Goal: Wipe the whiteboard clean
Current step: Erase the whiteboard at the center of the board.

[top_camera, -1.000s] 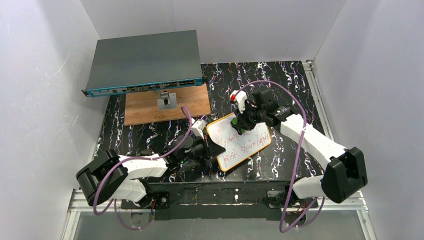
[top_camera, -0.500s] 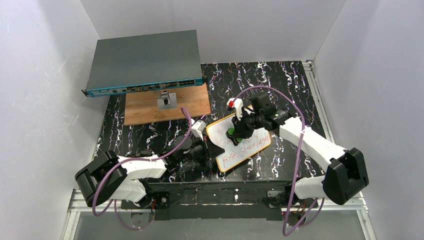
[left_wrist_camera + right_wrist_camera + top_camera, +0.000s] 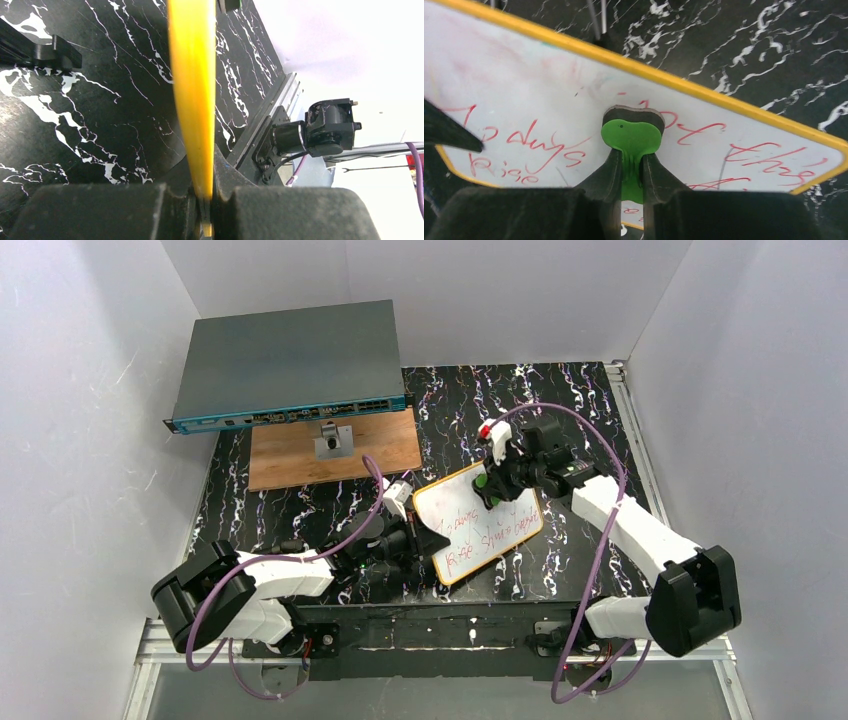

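Your whiteboard (image 3: 480, 525) sits at lower centre of the overhead frame, askew on the black marbled table (image 3: 580, 405), with red writing across its face. Your left gripper (image 3: 433, 539) has its fingers closed on the board's left edge, and the left wrist view shows the orange rim pinched edge-on between them. Your right gripper (image 3: 492, 484) pinches a green eraser (image 3: 631, 136), pressed against the board's upper part among the red marks.

Robotics lab cell, white enclosure walls (image 3: 80, 390), network switch (image 3: 285, 360), aluminium rails (image 3: 630, 420)
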Controlling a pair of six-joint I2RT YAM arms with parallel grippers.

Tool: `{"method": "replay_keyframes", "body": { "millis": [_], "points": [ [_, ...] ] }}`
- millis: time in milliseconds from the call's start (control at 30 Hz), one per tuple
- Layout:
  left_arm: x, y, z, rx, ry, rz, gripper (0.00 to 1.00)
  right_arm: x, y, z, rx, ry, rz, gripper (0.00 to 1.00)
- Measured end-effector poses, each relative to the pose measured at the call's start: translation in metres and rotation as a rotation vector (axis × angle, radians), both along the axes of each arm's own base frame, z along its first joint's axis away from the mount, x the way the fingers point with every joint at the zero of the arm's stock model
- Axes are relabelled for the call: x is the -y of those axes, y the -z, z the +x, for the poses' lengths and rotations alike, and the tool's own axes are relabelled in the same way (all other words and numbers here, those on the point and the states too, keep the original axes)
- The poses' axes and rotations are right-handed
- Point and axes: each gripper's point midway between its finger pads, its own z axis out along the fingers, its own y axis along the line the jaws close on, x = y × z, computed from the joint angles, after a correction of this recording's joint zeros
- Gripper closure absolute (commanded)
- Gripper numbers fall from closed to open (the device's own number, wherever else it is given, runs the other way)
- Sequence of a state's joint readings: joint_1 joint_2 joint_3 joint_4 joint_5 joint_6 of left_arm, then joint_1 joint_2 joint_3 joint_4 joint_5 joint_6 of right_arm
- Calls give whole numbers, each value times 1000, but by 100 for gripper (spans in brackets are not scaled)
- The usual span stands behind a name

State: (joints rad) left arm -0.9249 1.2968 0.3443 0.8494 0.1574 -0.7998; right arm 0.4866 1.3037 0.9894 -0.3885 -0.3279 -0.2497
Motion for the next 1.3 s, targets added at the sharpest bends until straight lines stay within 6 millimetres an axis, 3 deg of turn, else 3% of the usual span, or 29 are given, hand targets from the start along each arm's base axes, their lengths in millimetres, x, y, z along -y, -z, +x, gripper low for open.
{"method": "replay_keyframes", "body": {
  "millis": [133,400,567,600,633,800,900,1067,1300],
  "points": [
    [1,0,-4,2,20,0,100,-2,8,-26,-31,-115,28,99],
    [2,0,-8,8,42,2,100,-32,5,-62,-105,-298,87,99],
    [2,0,-7,3,38,0,100,-43,-8,-54,-129,-256,98,99],
    [2,0,-7,3,40,-1,100,-42,-19,-36,-71,-200,80,99],
    [2,1,-7,2,40,-1,100,-41,-19,-32,-65,-181,75,99],
    [2,1,-7,-21,29,-5,100,-9,-8,-3,3,-46,15,99],
    [1,0,-9,-14,35,-2,100,0,5,-21,17,-114,-8,99],
    [1,0,-9,-8,39,0,100,-18,6,-44,-16,-218,-6,99],
    [0,0,-7,-11,30,0,100,-19,-10,-16,22,-108,-39,99]
  ]
}}
